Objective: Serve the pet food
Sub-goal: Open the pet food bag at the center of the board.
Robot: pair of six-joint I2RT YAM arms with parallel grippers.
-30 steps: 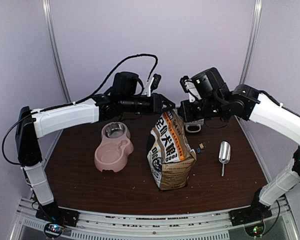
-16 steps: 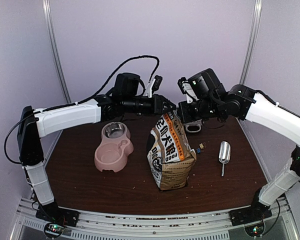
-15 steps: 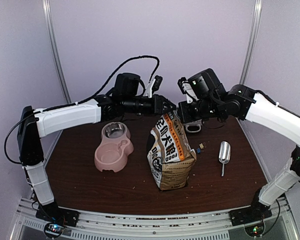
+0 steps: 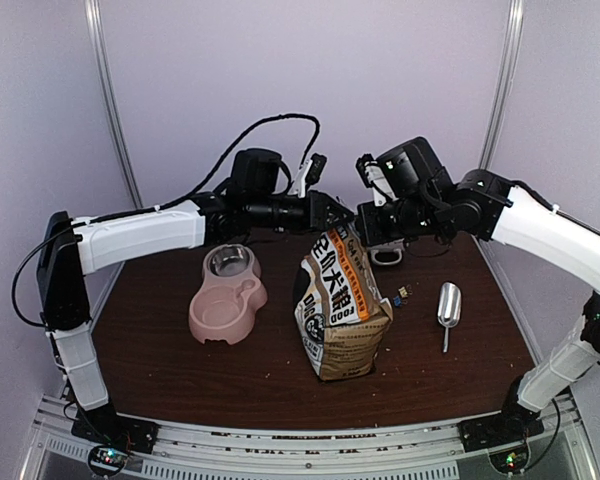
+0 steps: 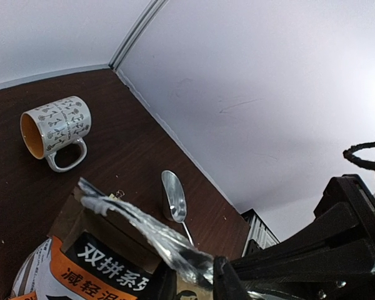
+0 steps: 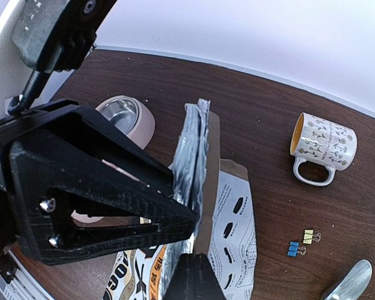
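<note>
The pink bowl sits at 9 o'clock from the bag, the scoop at 3 and the mug at 1. My left tool and right tool each pinch its foil top. The pet food is hidden inside.

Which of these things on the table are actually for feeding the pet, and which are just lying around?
For the job:
bag of dog food
pink double bowl
metal scoop

Just lying about:
patterned mug
two small binder clips
</note>
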